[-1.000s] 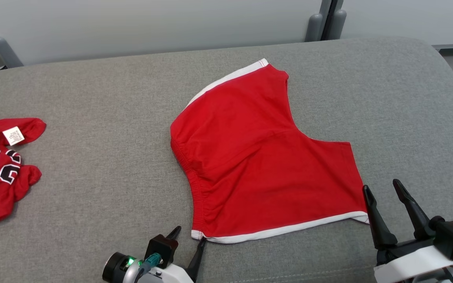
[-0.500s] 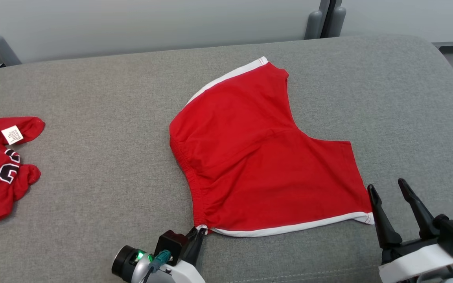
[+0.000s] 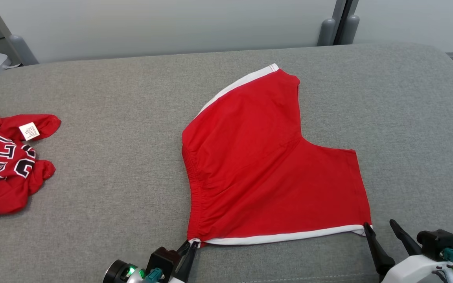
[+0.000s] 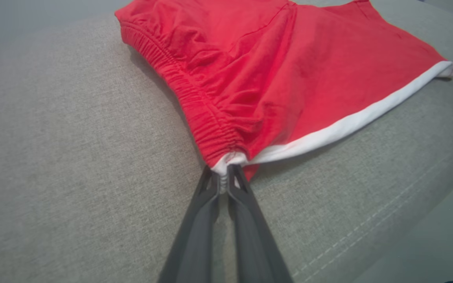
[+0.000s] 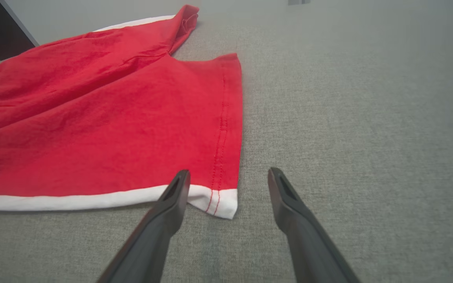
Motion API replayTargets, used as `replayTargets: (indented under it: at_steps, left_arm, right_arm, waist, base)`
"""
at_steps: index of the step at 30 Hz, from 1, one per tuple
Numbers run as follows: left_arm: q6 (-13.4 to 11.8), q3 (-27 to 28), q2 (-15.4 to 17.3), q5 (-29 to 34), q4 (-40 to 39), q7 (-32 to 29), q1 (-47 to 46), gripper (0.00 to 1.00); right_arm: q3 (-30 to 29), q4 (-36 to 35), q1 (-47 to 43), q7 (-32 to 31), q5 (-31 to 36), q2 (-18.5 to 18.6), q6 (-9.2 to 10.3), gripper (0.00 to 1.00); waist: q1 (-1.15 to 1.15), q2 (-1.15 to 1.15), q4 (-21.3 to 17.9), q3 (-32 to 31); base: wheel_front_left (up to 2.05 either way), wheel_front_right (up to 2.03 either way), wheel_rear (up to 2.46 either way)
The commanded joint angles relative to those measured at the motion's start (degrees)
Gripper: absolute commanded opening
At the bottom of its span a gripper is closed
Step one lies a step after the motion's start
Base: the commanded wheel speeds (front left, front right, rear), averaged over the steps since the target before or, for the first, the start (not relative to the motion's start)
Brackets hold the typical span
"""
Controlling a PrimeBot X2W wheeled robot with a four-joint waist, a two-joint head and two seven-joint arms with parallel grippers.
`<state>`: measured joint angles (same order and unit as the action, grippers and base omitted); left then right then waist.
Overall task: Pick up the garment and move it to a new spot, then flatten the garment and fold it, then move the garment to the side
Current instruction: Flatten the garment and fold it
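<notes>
Red shorts [image 3: 266,165] were pinched at the waistband corner by the left hand [image 3: 190,246]; the right hand [image 3: 379,225] gaped beside their hem, wrist cropped.

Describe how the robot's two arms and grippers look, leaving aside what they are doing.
The left gripper and right gripper each have two long, dark, tapering fingers on a black block, mounted on a glossy white wrist shell. A teal connector sits at each wrist. The left also has a round black cap with a green light.
</notes>
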<state>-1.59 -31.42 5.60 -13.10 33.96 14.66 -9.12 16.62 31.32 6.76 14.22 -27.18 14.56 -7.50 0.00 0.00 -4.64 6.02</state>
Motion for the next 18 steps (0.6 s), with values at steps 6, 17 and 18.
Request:
replayTargets:
  at_steps: [6,17,18]
  left_arm:
    - [-0.09,1.74,0.43,0.9,-1.83,0.33,-0.98,0.0]
    - [0.64,0.55,-0.28,1.88,-2.57,0.33,-2.36,0.0]
    - [0.67,0.69,-0.12,1.86,-2.64,0.33,-2.36,0.0]
  right_arm:
    - [4.52,5.89,4.08,0.78,-3.72,0.24,0.01,1.0]
    - [10.24,11.39,8.41,0.78,-5.39,-0.63,0.01,0.0]
    - [9.94,11.0,8.37,0.78,-5.16,-0.16,0.01,0.0]
  waist:
    - [0.0,0.0,1.28,0.26]
    - [0.0,0.0,1.96,1.58]
    - [0.0,0.0,1.92,1.49]
  base:
    - [0.0,0.0,0.0]
    - [0.0,0.0,0.0]
    - [0.0,0.0,0.0]
